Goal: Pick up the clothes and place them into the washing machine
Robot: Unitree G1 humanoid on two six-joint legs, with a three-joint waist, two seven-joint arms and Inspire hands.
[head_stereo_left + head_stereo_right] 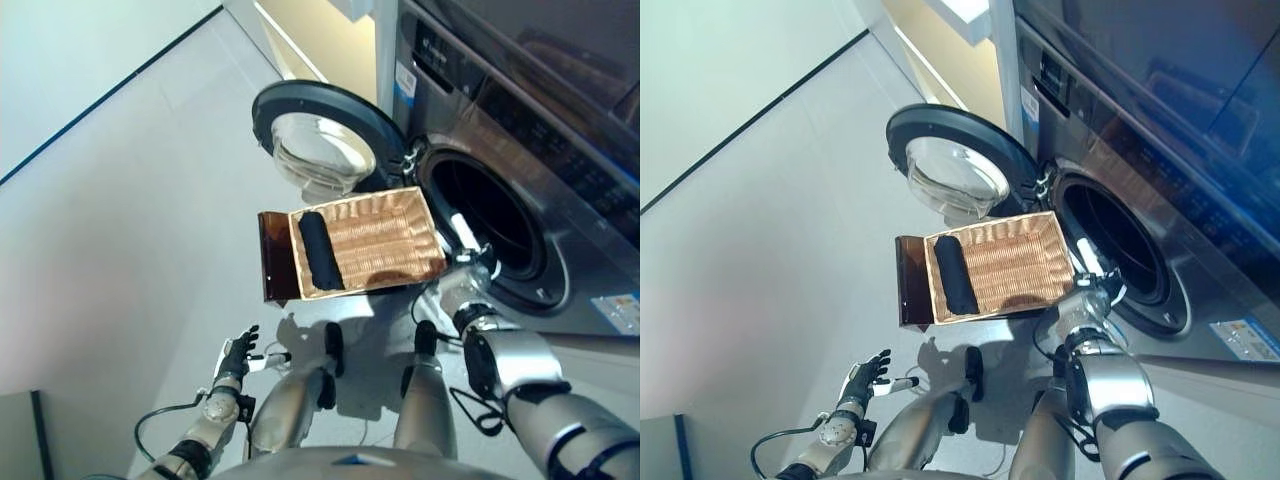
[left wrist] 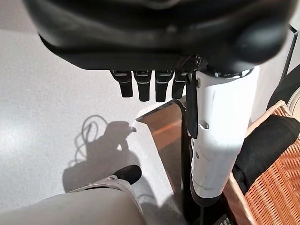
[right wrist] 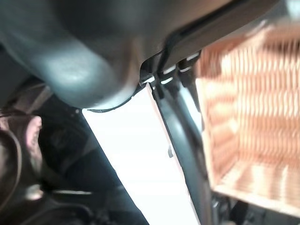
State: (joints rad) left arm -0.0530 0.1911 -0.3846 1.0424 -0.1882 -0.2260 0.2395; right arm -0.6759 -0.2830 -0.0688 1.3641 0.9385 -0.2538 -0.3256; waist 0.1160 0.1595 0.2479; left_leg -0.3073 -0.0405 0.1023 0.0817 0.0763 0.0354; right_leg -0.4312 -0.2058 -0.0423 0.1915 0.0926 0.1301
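A shallow wicker basket (image 1: 372, 206) rests on a low dark brown box (image 1: 274, 256) in front of the washing machine's open drum (image 1: 490, 215). A dark rolled garment (image 1: 320, 250) lies along the basket's left end; it also shows in the left wrist view (image 2: 269, 140). My right hand (image 1: 468, 258) is at the basket's right edge, between the basket and the drum opening, its white thumb cover against the rim. The right wrist view shows the basket's weave (image 3: 243, 108) close beside it. My left hand (image 1: 238, 355) hangs low over the floor, open and empty, left of the box.
The machine's round glass door (image 1: 320, 145) stands swung open behind the basket. The grey machine front (image 1: 560, 160) runs along the right. Pale grey floor (image 1: 120, 250) spreads to the left, with a wall beyond.
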